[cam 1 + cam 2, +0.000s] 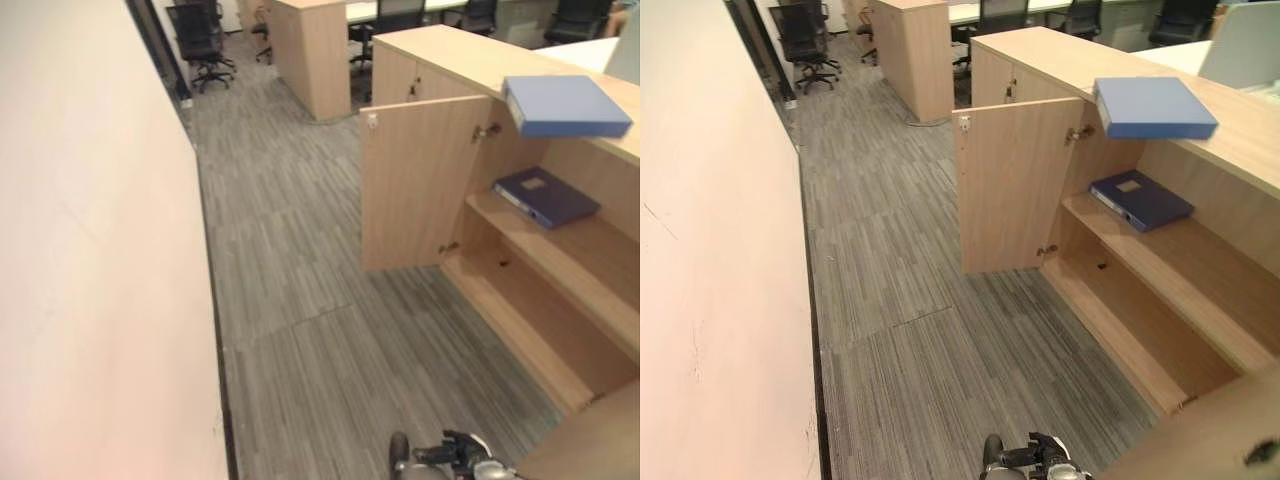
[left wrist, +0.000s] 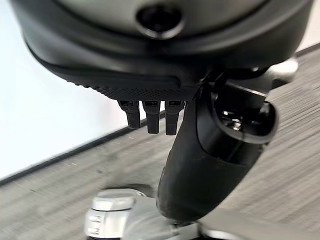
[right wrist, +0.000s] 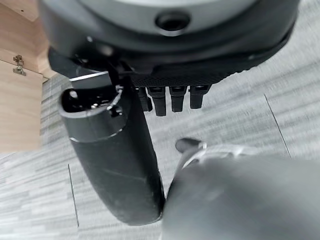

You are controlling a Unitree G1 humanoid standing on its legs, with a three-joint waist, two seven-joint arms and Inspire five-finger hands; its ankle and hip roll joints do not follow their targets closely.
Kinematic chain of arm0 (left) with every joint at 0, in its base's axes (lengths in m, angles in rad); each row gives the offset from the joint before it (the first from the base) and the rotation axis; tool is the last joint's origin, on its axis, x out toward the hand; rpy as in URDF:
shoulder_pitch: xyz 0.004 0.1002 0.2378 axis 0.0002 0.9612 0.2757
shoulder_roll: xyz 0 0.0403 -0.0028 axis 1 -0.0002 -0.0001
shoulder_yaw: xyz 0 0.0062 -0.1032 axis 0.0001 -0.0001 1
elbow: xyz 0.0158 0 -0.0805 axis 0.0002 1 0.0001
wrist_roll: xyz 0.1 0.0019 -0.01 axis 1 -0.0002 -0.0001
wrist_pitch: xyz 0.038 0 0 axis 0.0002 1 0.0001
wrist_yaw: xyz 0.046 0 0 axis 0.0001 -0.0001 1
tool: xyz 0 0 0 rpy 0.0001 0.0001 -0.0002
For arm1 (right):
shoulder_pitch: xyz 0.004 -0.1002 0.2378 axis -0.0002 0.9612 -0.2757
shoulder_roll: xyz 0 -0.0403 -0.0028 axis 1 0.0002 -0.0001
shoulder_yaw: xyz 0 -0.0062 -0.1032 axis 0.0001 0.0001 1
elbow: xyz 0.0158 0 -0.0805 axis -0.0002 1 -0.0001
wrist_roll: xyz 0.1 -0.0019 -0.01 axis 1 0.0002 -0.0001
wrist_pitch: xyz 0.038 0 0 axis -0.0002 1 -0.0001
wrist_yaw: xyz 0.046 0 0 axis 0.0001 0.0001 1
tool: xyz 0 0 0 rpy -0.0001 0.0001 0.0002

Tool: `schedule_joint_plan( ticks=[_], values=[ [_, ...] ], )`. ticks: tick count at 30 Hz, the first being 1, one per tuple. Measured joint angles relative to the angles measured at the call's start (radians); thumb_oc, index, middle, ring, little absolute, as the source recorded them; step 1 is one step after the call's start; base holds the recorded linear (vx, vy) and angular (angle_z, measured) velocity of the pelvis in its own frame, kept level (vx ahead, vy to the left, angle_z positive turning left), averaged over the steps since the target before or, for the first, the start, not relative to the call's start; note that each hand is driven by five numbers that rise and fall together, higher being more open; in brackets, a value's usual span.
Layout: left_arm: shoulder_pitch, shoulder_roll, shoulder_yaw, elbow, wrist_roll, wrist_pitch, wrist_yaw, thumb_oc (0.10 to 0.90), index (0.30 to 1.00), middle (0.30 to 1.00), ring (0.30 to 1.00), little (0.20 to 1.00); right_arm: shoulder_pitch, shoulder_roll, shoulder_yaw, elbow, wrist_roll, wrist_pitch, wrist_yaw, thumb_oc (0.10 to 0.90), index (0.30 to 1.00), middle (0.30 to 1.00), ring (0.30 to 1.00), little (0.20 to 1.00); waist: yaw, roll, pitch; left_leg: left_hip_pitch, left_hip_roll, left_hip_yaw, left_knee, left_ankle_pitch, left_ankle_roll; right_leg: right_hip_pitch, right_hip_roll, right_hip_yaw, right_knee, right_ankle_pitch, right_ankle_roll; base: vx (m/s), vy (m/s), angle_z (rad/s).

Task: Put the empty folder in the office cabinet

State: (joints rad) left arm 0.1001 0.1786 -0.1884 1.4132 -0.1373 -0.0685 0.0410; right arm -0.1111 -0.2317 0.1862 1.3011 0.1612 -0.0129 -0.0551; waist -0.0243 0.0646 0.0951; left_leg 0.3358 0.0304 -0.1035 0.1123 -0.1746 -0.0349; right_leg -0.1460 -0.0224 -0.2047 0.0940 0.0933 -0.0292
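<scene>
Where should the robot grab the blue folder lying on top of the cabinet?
Probably the corner of the light blue folder that juts past the cabinet top above the open door. It lies flat, so fingers could slip under that overhang and the thumb press on top, coming from the front.

Cabinet top (image 1: 470, 55) — carries one light-blue folder (image 1: 565, 105), overhanging its front edge. Upper shelf (image 1: 590, 255) — one dark-blue binder (image 1: 545, 195), lying flat.

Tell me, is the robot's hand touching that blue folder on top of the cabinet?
Apart. The right wrist view shows the right hand hanging over bare floor, holding nothing; the left eye view shows the blue folder lying alone on the cabinet.
</scene>
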Motion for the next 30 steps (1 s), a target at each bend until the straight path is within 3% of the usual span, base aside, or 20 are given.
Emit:
schedule_joint_plan(
  ticks=[2,3,4,5,6,7,8,9,11,12,13,14,16,19,20,23,25,27,28,30],
  values=[
    [-0.008,0.003,0.01,-0.002,-0.009,0.0,0.015,0.8,0.9,0.9,0.9,0.9,0.016,-0.01,0.014,0.007,0.0,0.0,-0.002,0.8,0.9,0.9,0.9,0.9,0.001,-0.013,-0.008,-0.074,0.005,0.009,0.201,0.018,-0.052,0.058,0.027,0.001,-0.041,-0.016,-0.018,0.26,-0.259,-0.09],
    [-0.023,0.014,0.028,-0.017,-0.016,0.001,0.019,0.8,0.9,0.9,0.9,0.9,0.04,-0.01,0.013,0.007,0.0,0.001,-0.003,0.8,0.9,0.9,0.9,0.9,0.001,-0.037,-0.007,-0.199,0.002,0.016,0.454,0.067,-0.109,0.09,0.032,0.003,-0.061,-0.023,-0.045,0.19,-0.244,-0.15],
    [-0.02,0.023,0.037,-0.036,-0.019,-0.004,0.023,0.8,0.9,0.9,0.9,0.9,0.057,-0.008,0.017,0.007,0.0,0.004,-0.003,0.8,0.9,0.9,0.9,0.9,0.016,-0.054,-0.013,-0.276,0.002,0.009,0.614,0.128,-0.141,0.107,0.043,0.012,-0.062,-0.038,-0.069,0.27,-0.295,-0.16],
    [-0.031,0.032,0.037,-0.044,-0.019,-0.003,0.028,0.8,0.9,0.9,0.9,0.9,0.065,-0.012,0.029,0.017,0.0,0.005,-0.009,0.8,0.9,0.9,0.9,0.9,0.025,-0.074,-0.013,-0.355,0.0,-0.005,0.747,0.139,-0.125,0.129,0.051,0.018,-0.067,-0.055,-0.09,0.15,-0.135,-0.24],
    [-0.044,0.039,0.029,-0.052,-0.018,-0.003,0.035,0.8,0.9,0.9,0.9,0.9,0.071,-0.012,0.038,0.03,0.0,0.003,-0.01,0.8,0.9,0.9,0.9,0.9,0.03,-0.085,-0.012,-0.388,-0.002,0.008,0.792,0.135,-0.108,0.128,0.049,0.011,-0.074,-0.053,-0.086,0.27,-0.075,-0.13],
    [-0.055,0.064,0.026,-0.071,-0.017,-0.008,0.048,0.8,0.9,0.9,0.9,0.9,0.062,-0.006,0.039,0.055,0.001,0.02,-0.012,0.8,0.9,0.9,0.9,0.9,0.033,-0.112,-0.008,-0.466,0.001,0.045,0.805,0.104,-0.054,0.15,0.047,0.02,-0.08,-0.061,-0.094,0.31,-0.007,-0.16],
    [-0.058,0.084,0.025,-0.093,-0.018,-0.016,0.055,0.8,0.9,0.9,0.9,0.9,0.061,-0.004,0.037,0.074,0.003,0.026,-0.017,0.8,0.9,0.9,0.9,0.9,0.036,-0.14,0.007,-0.515,0.003,0.071,0.736,0.079,-0.02,0.174,0.05,0.046,-0.101,-0.081,-0.094,0.31,-0.012,-0.25],
    [-0.061,0.087,0.028,-0.098,-0.019,-0.019,0.059,0.8,0.9,0.9,0.9,0.9,0.063,-0.005,0.037,0.077,0.005,0.026,-0.019,0.8,0.9,0.9,0.9,0.9,0.044,-0.14,0.01,-0.526,0.0,0.087,0.675,0.073,-0.012,0.185,0.046,0.049,-0.108,-0.072,-0.1,0.32,0.105,-0.4],
    [-0.07,0.081,0.027,-0.116,-0.04,-0.022,0.06,0.8,0.9,0.9,0.9,0.9,0.067,-0.019,0.04,0.078,0.009,0.027,-0.021,0.8,0.9,0.9,0.9,0.9,0.057,-0.14,0.039,-0.559,-0.003,0.094,0.405,0.081,-0.019,0.234,0.057,0.079,-0.147,-0.083,-0.068,0.33,0.142,-0.46],
    [-0.064,0.077,0.026,-0.119,-0.054,-0.022,0.06,0.8,0.9,0.9,0.9,0.9,0.068,-0.022,0.045,0.078,0.01,0.027,-0.021,0.8,0.9,0.9,0.9,0.9,0.059,-0.137,0.039,-0.535,-0.008,0.077,0.148,0.125,-0.038,0.259,0.059,0.09,-0.184,-0.078,-0.063,0.25,0.105,-0.44],
    [-0.067,0.073,0.027,-0.118,-0.055,-0.022,0.06,0.8,0.9,0.9,0.9,0.9,0.061,-0.027,0.045,0.077,0.01,0.025,-0.021,0.8,0.9,0.9,0.9,0.9,0.064,-0.129,0.049,-0.53,-0.008,0.049,0.014,0.166,-0.054,0.265,0.063,0.104,-0.188,-0.073,-0.057,0.45,0.198,-0.73],
    [-0.069,0.059,0.026,-0.118,-0.055,-0.021,0.057,0.8,0.9,0.9,0.9,0.9,0.051,-0.039,0.042,0.077,0.01,0.023,-0.021,0.8,0.9,0.9,0.9,0.9,0.078,-0.089,0.059,-0.511,0.002,-0.073,-0.203,0.243,-0.095,0.28,0.087,0.135,-0.185,-0.08,-0.049,0.21,0.085,-0.67],
    [-0.067,0.028,0.025,-0.114,-0.054,-0.021,0.058,0.8,0.9,0.9,0.9,0.9,0.049,-0.057,0.038,0.079,0.009,0.021,-0.02,0.8,0.9,0.9,0.9,0.9,0.09,-0.041,0.074,-0.525,0.017,-0.166,-0.201,0.295,-0.1,0.318,0.113,0.178,-0.18,-0.088,-0.051,0.37,0.237,-0.86],
    [-0.036,-0.004,0.015,-0.075,-0.046,-0.021,0.058,0.8,0.9,0.9,0.9,0.9,0.079,-0.056,0.035,0.076,0.008,0.011,-0.019,0.8,0.9,0.9,0.9,0.9,0.08,0.0,0.034,-0.491,0.01,-0.159,-0.131,0.3,-0.071,0.362,0.103,0.238,-0.18,-0.136,-0.033,0.28,0.219,-0.65],
    [-0.038,-0.004,0.014,-0.061,-0.042,-0.02,0.059,0.8,0.9,0.9,0.9,0.9,0.09,-0.042,0.031,0.075,0.008,0.006,-0.019,0.8,0.9,0.9,0.9,0.9,0.074,-0.001,0.016,-0.477,-0.008,-0.131,-0.139,0.334,-0.054,0.368,0.077,0.263,-0.175,-0.165,-0.023,0.33,0.301,-0.7],
    [-0.017,0.018,0.012,-0.06,-0.041,-0.019,0.058,0.8,0.9,0.9,0.9,0.9,0.113,-0.007,0.033,0.078,-0.001,0.018,-0.015,0.8,0.9,0.9,0.9,0.9,0.072,-0.047,-0.004,-0.411,-0.061,-0.056,-0.195,0.378,0.021,0.371,-0.006,0.306,-0.122,-0.227,0.052,0.22,0.237,-0.63],
    [-0.028,0.03,0.01,-0.071,-0.033,-0.02,0.056,0.8,0.9,0.9,0.9,0.9,0.111,-0.001,0.035,0.077,-0.005,0.019,-0.017,0.8,0.9,0.9,0.9,0.9,0.078,-0.066,-0.015,-0.393,-0.087,-0.021,-0.194,0.358,0.055,0.351,-0.044,0.296,-0.081,-0.245,0.075,0.11,0.144,-0.4],
    [-0.046,0.038,0.001,-0.08,-0.032,-0.022,0.057,0.8,0.9,0.9,0.9,0.9,0.114,-0.002,0.026,0.08,-0.005,0.019,-0.018,0.8,0.9,0.9,0.9,0.9,0.078,-0.067,-0.018,-0.357,-0.11,0.005,-0.198,0.336,0.087,0.342,-0.073,0.275,-0.01,-0.263,0.102,0.15,0.233,-0.36],
    [-0.045,0.035,-0.007,-0.091,-0.032,-0.025,0.057,0.8,0.9,0.9,0.9,0.9,0.098,-0.013,0.023,0.08,-0.005,0.021,-0.019,0.8,0.9,0.9,0.9,0.9,0.086,-0.051,-0.017,-0.342,-0.1,0.039,-0.199,0.325,0.103,0.304,-0.076,0.258,0.093,-0.284,0.112,0.16,0.238,-0.74],
    [-0.048,0.036,-0.011,-0.091,-0.017,-0.027,0.056,0.8,0.9,0.9,0.9,0.9,0.083,-0.023,0.03,0.067,-0.023,0.018,-0.021,0.8,0.9,0.9,0.9,0.9,0.086,-0.043,-0.019,-0.317,-0.1,0.079,-0.199,0.308,0.124,0.242,-0.125,0.157,0.223,-0.298,0.114,0.13,0.135,-0.75]
  ],
)
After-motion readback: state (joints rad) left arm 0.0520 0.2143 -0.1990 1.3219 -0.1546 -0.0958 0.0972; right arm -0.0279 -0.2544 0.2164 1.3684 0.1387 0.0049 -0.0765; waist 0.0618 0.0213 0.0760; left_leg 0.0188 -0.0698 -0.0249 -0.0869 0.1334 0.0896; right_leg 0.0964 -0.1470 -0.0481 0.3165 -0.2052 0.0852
